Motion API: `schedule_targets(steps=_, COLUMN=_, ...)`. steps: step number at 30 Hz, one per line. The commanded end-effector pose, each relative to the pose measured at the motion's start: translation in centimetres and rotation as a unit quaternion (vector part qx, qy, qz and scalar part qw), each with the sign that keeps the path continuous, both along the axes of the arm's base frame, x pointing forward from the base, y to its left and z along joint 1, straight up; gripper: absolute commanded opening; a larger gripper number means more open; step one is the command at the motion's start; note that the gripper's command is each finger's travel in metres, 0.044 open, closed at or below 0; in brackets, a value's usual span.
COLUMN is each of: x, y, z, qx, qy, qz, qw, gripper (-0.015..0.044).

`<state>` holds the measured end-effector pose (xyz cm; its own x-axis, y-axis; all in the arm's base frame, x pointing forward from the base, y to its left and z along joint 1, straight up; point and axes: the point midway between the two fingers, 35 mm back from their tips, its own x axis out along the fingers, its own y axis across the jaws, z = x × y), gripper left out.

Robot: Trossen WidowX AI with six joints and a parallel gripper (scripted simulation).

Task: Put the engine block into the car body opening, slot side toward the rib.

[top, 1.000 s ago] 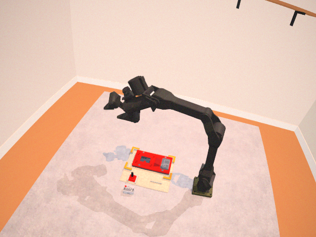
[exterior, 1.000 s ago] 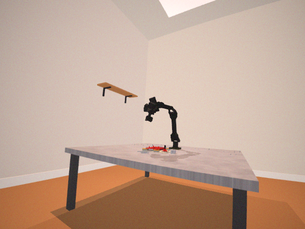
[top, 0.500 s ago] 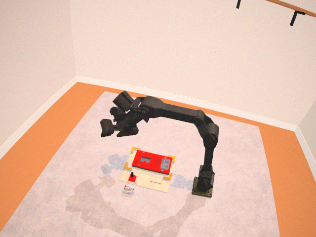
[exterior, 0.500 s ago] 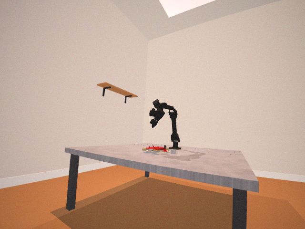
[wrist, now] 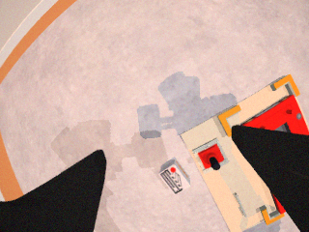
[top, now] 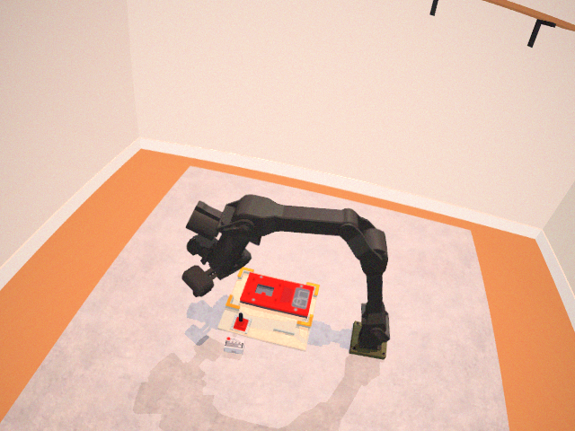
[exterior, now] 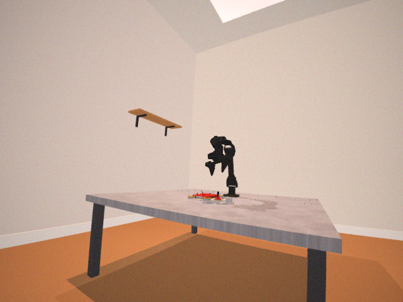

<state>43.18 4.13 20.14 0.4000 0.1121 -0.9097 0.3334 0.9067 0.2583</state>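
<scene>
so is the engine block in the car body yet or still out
Out: the engine block lies on the table, apart from the red car body. The claw hangs open above, empty.

The arm [top: 324, 223] rises from its base [top: 368, 340], bends at the elbow and reaches across, wrist tipped downward. The hand [top: 211, 273] hangs high, fingers spread wide, gripping nothing.
</scene>
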Motion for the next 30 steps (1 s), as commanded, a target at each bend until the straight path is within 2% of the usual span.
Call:
schedule_targets(steps=1, x=-0.9, y=1.4, z=-1.1, qx=-0.026, qy=0.035, qz=0.049, qw=0.998, gripper=0.0440)
schedule_targets(steps=16, x=-6.0, y=6.1, z=-4.2, qx=-0.105, qy=0.162, qz=0.243, qw=0.951, gripper=0.0440)
schedule_targets(steps=26, x=-7.0, y=5.8, z=-4.5, qx=-0.108, qy=0.168, qz=0.252, qw=0.947, gripper=0.0440)
schedule_targets(steps=30, x=-6.7, y=5.9, z=-8.4, qx=-0.108, qy=0.168, qz=0.252, qw=0.947, gripper=0.0440)
